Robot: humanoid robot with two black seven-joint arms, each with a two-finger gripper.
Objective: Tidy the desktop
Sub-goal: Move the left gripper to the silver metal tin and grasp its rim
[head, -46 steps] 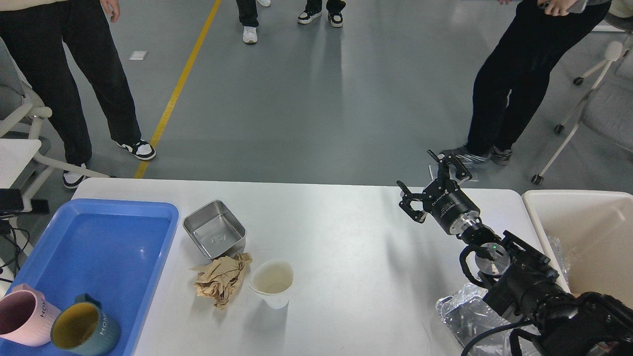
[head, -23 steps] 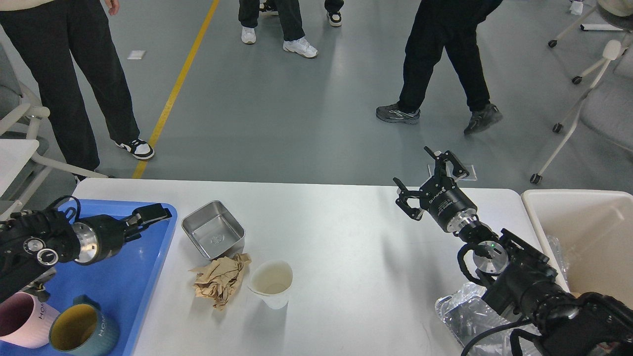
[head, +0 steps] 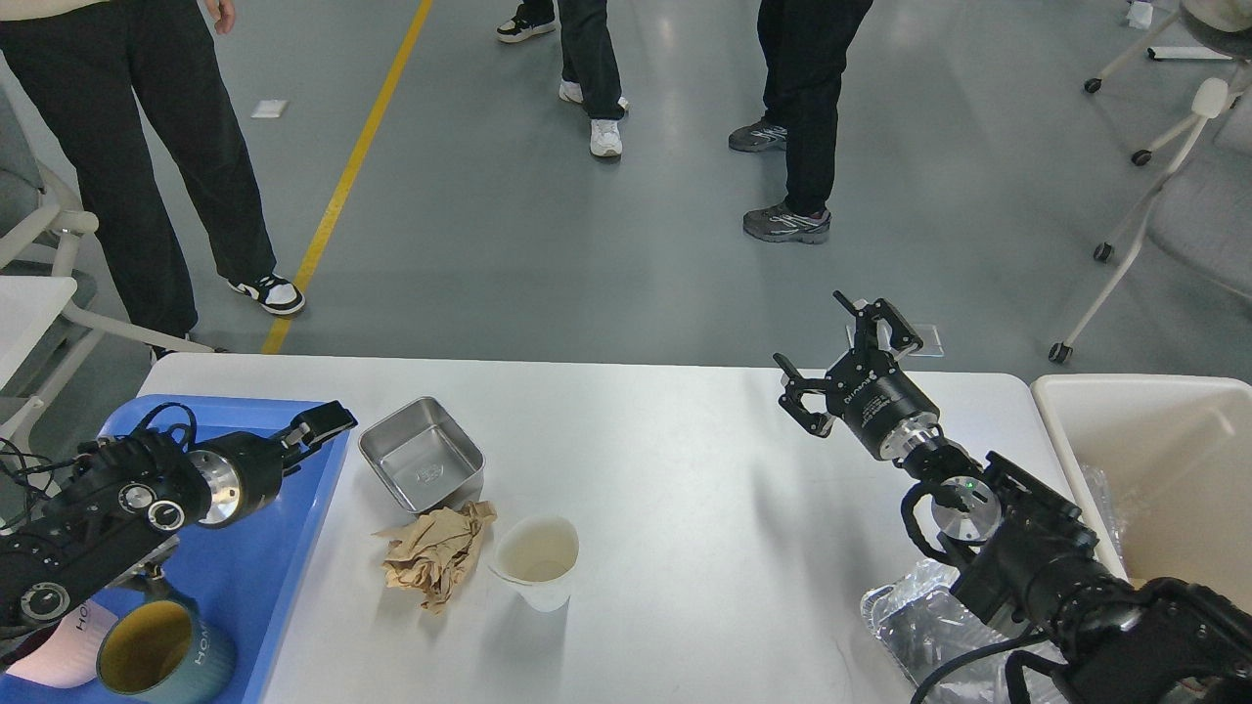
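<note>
Head view: the left gripper [head: 321,423] has come in from the left over the last second and now sits over the blue tray [head: 293,548] edge, heading toward the steel pan [head: 423,466]; can't tell whether its fingers are parted. Right gripper [head: 849,360] is spread wide, holding nothing, and has barely drifted above the desktop [head: 685,508] far edge. Looks like the pan gets picked first; crumpled paper [head: 437,552] and paper cup [head: 536,559] sit untouched mid-desktop.

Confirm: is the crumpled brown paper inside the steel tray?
No, the crumpled brown paper lies on the desktop, just outside the steel tray, which is empty.
</note>
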